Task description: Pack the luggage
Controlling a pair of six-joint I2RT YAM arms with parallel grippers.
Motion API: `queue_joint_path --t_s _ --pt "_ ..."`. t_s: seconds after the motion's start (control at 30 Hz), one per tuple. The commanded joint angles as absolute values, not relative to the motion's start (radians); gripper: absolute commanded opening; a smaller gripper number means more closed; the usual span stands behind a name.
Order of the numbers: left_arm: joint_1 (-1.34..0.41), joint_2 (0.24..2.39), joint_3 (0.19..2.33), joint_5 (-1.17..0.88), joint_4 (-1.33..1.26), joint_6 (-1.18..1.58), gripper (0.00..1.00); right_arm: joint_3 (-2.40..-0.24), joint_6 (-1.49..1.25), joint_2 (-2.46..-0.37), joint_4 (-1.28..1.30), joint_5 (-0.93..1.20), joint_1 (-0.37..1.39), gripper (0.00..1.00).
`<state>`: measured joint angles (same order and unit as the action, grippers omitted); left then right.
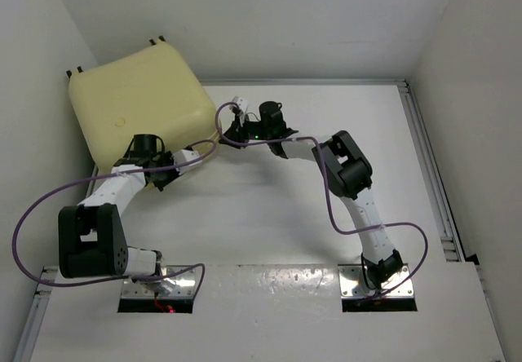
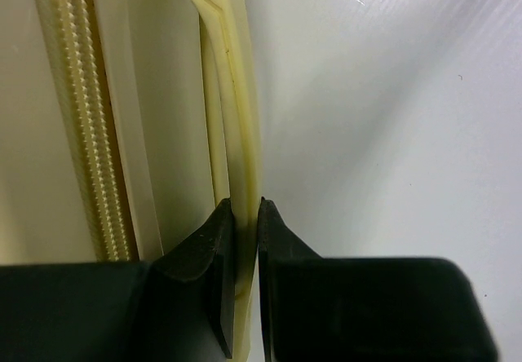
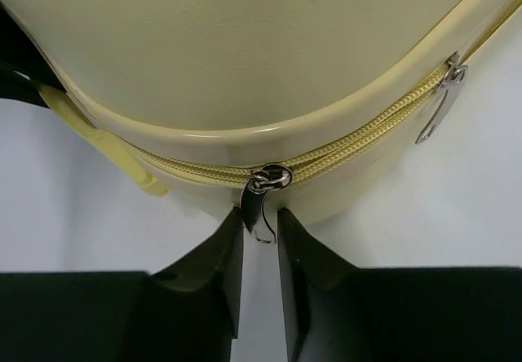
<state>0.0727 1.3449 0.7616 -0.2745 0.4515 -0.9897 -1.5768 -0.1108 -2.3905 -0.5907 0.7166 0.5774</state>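
The luggage (image 1: 139, 105) is a pale cream-yellow hard-shell suitcase lying shut at the far left of the table, black wheels toward the back wall. My left gripper (image 1: 194, 153) is at its near right edge; in the left wrist view the gripper (image 2: 247, 207) is shut on a thin yellow handle strap (image 2: 232, 134) beside the zipper (image 2: 90, 150). My right gripper (image 1: 232, 130) is at the suitcase's right corner. In the right wrist view the gripper (image 3: 260, 215) stands narrowly open with a silver zipper pull (image 3: 259, 192) hanging between its tips. A second pull (image 3: 440, 101) hangs further right.
White walls close in the table on the left, back and right. A metal rail (image 1: 428, 166) runs along the right side. Purple cables (image 1: 49, 199) loop beside both arms. The suitcase almost touches the left wall.
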Motion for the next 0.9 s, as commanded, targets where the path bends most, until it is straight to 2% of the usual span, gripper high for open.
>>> queue_joint_path --t_s 0.0,0.17,0.27,0.67,0.87 --pt "0.087 1.367 0.741 -0.270 0.422 -1.000 0.00 -1.637 -0.083 -2.401 -0.707 0.672 0.586 0.18" --pt "0.106 1.376 0.732 -0.279 0.422 -1.022 0.00 -1.606 -0.081 -2.372 -0.726 0.661 0.568 0.04" --pt "0.115 1.376 0.732 -0.279 0.422 -1.045 0.00 -1.592 -0.090 -2.355 -0.727 0.641 0.548 0.00" --pt "0.144 1.404 0.723 -0.261 0.422 -1.132 0.00 -1.592 -0.137 -2.333 -0.715 0.566 0.422 0.00" --pt "0.144 1.459 0.745 -0.250 0.422 -1.157 0.00 -1.710 -0.147 -2.410 -0.667 0.549 0.391 0.00"
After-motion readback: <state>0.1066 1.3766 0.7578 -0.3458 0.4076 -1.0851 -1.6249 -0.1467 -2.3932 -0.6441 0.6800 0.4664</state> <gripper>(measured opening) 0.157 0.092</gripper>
